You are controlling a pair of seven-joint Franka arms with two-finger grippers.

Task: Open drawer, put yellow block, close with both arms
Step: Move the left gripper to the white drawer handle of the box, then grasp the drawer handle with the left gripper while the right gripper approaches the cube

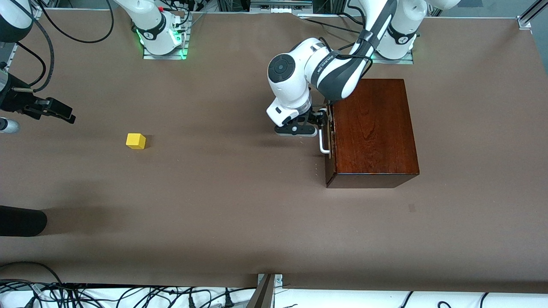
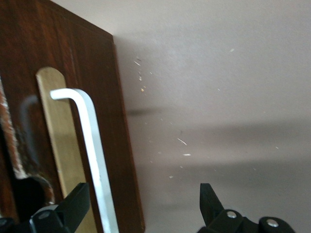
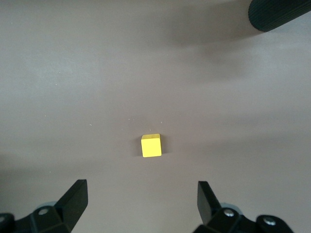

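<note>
The reddish-brown wooden box (image 1: pixel 376 128) stands at the left arm's end of the table. Its drawer looks shut, with the dark front (image 2: pixel 68 97) and white bar handle (image 1: pixel 324 139) facing the right arm's end. My left gripper (image 1: pixel 320 119) is open at the handle. In the left wrist view the handle bar (image 2: pixel 92 145) lies between the open fingers of the left gripper (image 2: pixel 143 196), close to one finger (image 2: pixel 73 206). The yellow block (image 1: pixel 135 140) sits alone on the table. My right gripper (image 1: pixel 64 113) is open and empty. The block (image 3: pixel 151 145) shows ahead of the right gripper (image 3: pixel 141 191).
A brown mat (image 1: pixel 239 214) covers the table. A black cylindrical object (image 1: pixel 21 220) juts in at the right arm's end, nearer to the front camera than the block; it also shows in the right wrist view (image 3: pixel 277 14). Cables lie along the table's near edge.
</note>
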